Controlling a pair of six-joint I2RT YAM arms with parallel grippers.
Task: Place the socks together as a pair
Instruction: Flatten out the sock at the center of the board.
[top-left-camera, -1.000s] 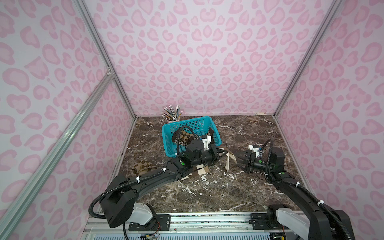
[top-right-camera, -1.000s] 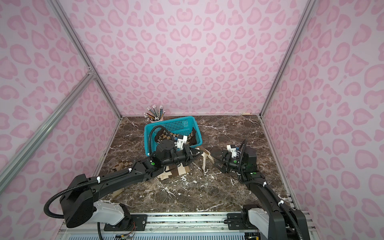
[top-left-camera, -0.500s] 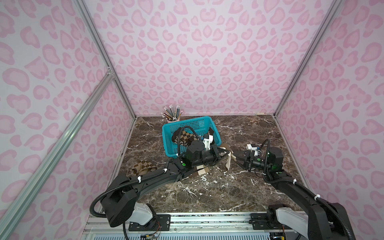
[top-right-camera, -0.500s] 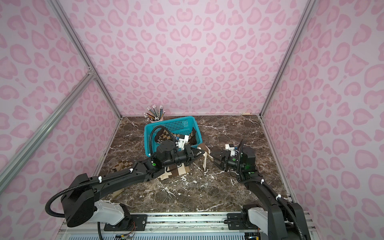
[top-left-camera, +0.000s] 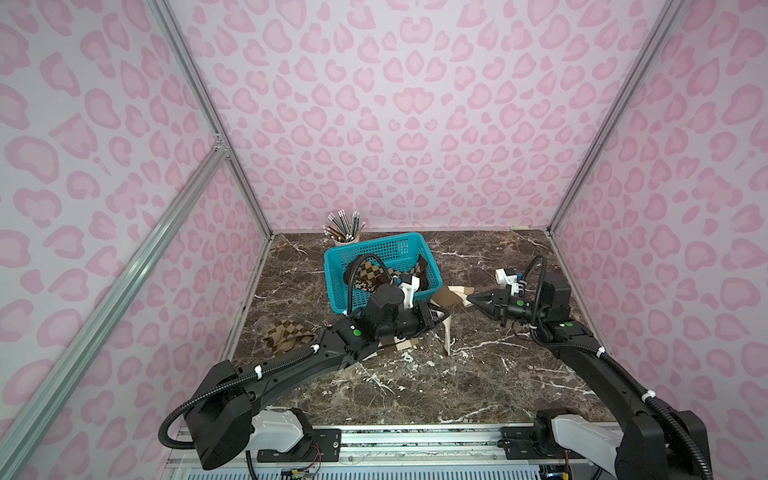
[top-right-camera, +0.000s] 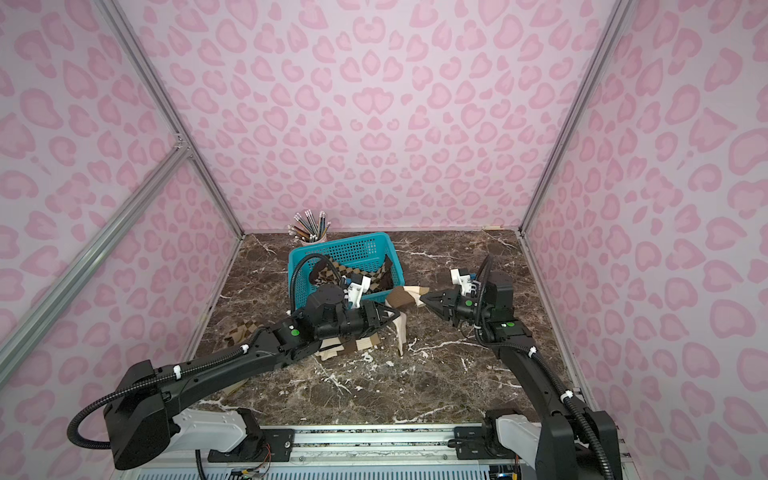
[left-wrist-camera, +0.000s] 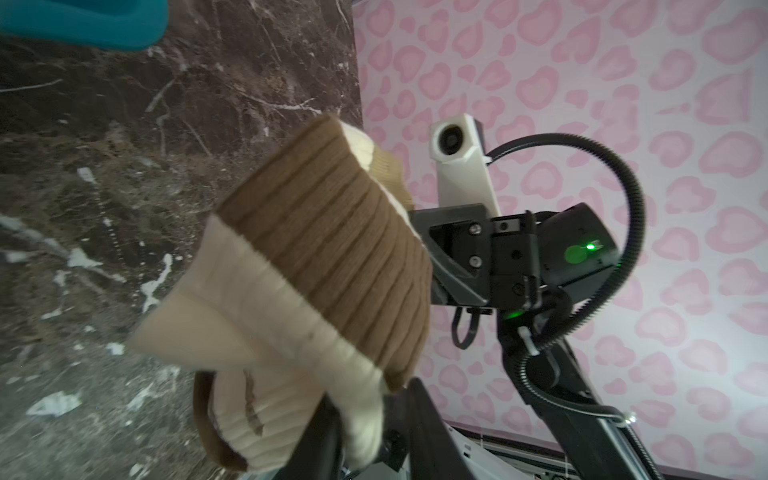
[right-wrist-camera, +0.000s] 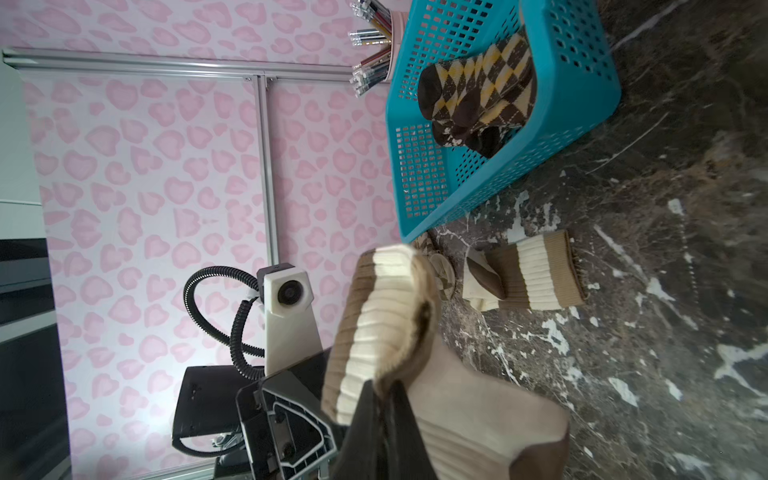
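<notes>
A cream ribbed sock with a brown band (top-left-camera: 444, 297) (top-right-camera: 399, 297) hangs between my two grippers, just in front of the basket. My right gripper (top-left-camera: 469, 298) (top-right-camera: 423, 298) (right-wrist-camera: 384, 399) is shut on the cuff of this held sock (right-wrist-camera: 386, 316). My left gripper (top-left-camera: 436, 320) (top-right-camera: 388, 318) (left-wrist-camera: 370, 411) is open, and the held sock's (left-wrist-camera: 324, 249) cream end still lies between its spread fingers. The matching sock (right-wrist-camera: 532, 282) (top-left-camera: 399, 347) (top-right-camera: 345, 347) lies flat on the marble, partly under my left arm.
A teal basket (top-left-camera: 386, 249) (top-right-camera: 349, 249) (right-wrist-camera: 436, 178) at the back holds brown argyle socks (right-wrist-camera: 482, 95) (top-left-camera: 374, 270). A cup of pencils (top-left-camera: 345, 228) (top-right-camera: 309, 228) stands behind it. A brown and tan check sock (top-left-camera: 286, 336) (top-right-camera: 239, 332) lies near the left wall.
My right gripper shut on the sock's cuff and moved toward the back. My left gripper, shut on the sock before, has opened its jaws.
</notes>
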